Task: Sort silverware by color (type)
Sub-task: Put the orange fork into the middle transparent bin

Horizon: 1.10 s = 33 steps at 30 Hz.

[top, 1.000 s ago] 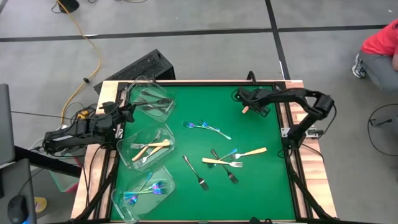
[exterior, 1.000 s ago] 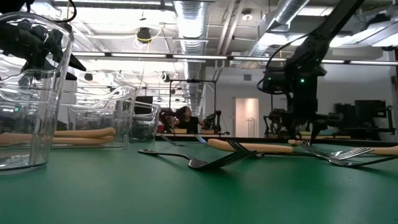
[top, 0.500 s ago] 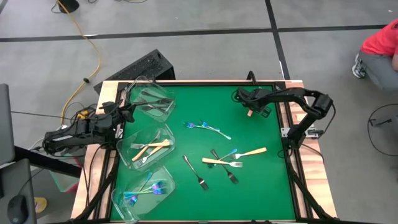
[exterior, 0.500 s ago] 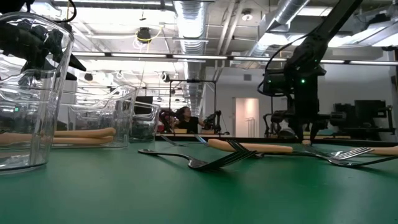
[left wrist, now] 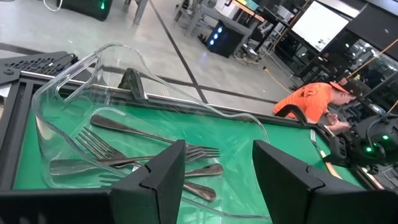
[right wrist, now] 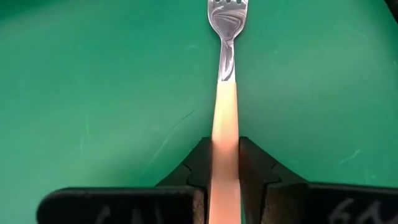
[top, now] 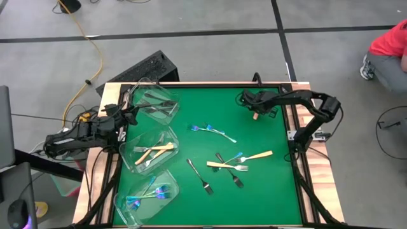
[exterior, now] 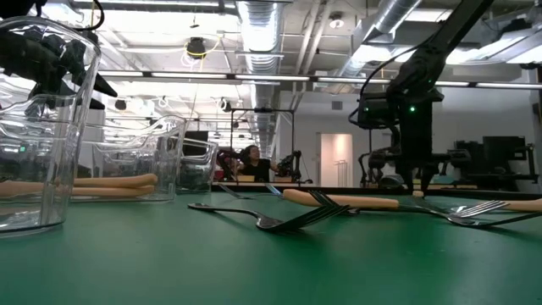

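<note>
The fork now being handled is a cream-handled fork (right wrist: 224,93): a smooth, pale tan handle that narrows into a polished metal neck and a short tined head. It lies flat on the green mat (top: 191,108) near the mat's far right corner, and the right gripper (right wrist: 224,163) has its two dark fingers pressed against either side of the handle, pinching it. A second ago those fingers stood wide apart around the handle; they have since drawn in until they touch it, while the arm itself has barely shifted.

Toward the middle of the mat lie the loose forks: an iridescent blue-purple pair (top: 211,130), two more cream-handled ones (top: 245,159) crossed with dark grey metal forks (top: 202,179) nearer the front edge. None of these has moved.

Along the mat's left edge stand three clear plastic tubs with rounded corners. The far tub (left wrist: 74,93) holds grey metal forks, the middle tub (top: 151,151) cream-handled ones, the near tub (top: 147,191) blue-purple ones.

The left gripper (left wrist: 214,171) hovers beside the far tub at the mat's left edge, fingers spread with nothing between them, as before. A person in an orange top (left wrist: 311,102) crouches beyond the mat's far right corner.
</note>
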Each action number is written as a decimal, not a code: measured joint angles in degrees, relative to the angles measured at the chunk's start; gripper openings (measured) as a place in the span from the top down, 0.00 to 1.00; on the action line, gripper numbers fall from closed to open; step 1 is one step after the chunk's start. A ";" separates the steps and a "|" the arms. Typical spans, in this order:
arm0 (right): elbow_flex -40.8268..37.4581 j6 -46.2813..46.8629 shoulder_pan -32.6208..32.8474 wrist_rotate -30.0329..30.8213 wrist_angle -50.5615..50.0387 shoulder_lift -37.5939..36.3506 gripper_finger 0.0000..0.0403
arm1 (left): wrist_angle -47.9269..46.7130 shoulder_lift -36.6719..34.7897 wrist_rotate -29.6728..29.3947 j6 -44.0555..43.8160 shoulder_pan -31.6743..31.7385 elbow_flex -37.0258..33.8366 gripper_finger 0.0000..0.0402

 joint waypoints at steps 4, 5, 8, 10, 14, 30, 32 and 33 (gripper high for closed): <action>-0.14 -2.31 1.74 0.28 0.70 -0.64 0.85 | -0.02 -0.01 0.32 -0.02 -0.01 0.00 0.57; -0.20 -3.60 2.28 0.28 1.38 -0.83 0.85 | -0.07 -0.01 0.36 -0.02 -0.02 0.00 0.57; -0.04 -6.56 4.37 0.10 2.95 -0.85 0.85 | -0.49 0.01 0.36 -0.07 -0.01 0.00 0.57; 0.28 -6.58 6.11 -0.11 3.07 -0.85 0.85 | -0.93 0.00 0.36 -0.51 -0.02 0.00 0.57; 0.28 -7.66 9.54 -0.13 4.27 -0.87 0.85 | -1.32 0.01 0.34 -1.44 0.00 0.00 0.57; 0.17 -11.21 19.15 0.28 22.30 -0.61 0.85 | -2.38 0.01 1.03 -1.76 0.00 0.00 0.57; 0.19 -14.21 20.02 0.82 27.40 -0.63 0.85 | -2.52 0.00 1.93 -2.03 0.00 0.00 0.57; 0.19 -16.03 20.44 1.21 29.81 -0.63 0.85 | -2.51 0.00 2.21 -2.09 -0.02 0.00 0.57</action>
